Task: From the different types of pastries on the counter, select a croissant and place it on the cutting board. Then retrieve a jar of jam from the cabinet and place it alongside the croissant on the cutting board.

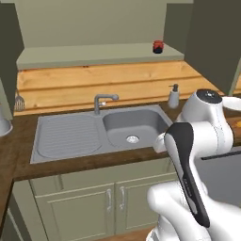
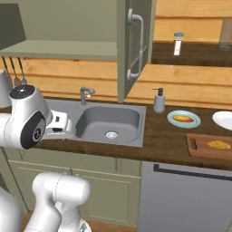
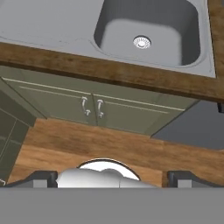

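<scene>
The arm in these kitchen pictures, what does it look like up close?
The arm is glossy white, built of rounded, tube-like segments with dark caps and a black band at its joints. No cables show. The gripper ends in two small dark, blocky fingertips.

1. The left base view looks forward and down from behind the arm's left, over the sink (image 1: 99,132).
2. The right base view faces the same sink (image 2: 108,122) from the right.
3. The hand view looks down, nearer, at the sink (image 3: 144,35) and cabinet doors (image 3: 92,109).

Sage-green cabinets (image 1: 84,202), wood-plank wall (image 1: 94,84), wooden floor (image 3: 87,144).
</scene>
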You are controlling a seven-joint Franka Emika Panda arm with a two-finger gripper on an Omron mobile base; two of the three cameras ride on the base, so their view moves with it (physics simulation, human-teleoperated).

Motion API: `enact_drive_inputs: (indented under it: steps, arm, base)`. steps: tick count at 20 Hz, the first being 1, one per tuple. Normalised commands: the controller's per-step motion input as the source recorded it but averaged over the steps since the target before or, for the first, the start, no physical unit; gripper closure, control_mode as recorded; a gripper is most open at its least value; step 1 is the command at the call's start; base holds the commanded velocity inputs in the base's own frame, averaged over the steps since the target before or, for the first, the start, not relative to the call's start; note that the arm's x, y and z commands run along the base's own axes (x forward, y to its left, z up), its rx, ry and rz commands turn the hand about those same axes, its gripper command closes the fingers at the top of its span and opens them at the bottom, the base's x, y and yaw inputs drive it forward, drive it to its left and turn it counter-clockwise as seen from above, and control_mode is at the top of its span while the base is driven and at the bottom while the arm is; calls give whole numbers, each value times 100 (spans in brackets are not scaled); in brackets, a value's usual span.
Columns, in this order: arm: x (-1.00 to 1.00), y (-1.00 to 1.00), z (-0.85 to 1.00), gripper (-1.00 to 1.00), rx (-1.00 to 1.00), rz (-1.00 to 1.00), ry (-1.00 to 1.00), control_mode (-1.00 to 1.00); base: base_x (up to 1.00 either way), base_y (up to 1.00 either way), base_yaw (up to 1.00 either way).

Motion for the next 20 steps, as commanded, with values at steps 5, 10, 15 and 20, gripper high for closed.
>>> enact_drive_inputs:
  steps: [5,10,15,20]
  arm:
    - [0,0,0,-100,0,0,0,100]
    - [0,0,0,-100,0,0,0,100]
    - [0,0,0,-100,0,0,0,100]
    - [0,0,0,-100,0,0,0,100]
  base:
    - [31,-25,0]
    - [38,-4,0]
    - [35,-4,0]
    - [97,-7,0]
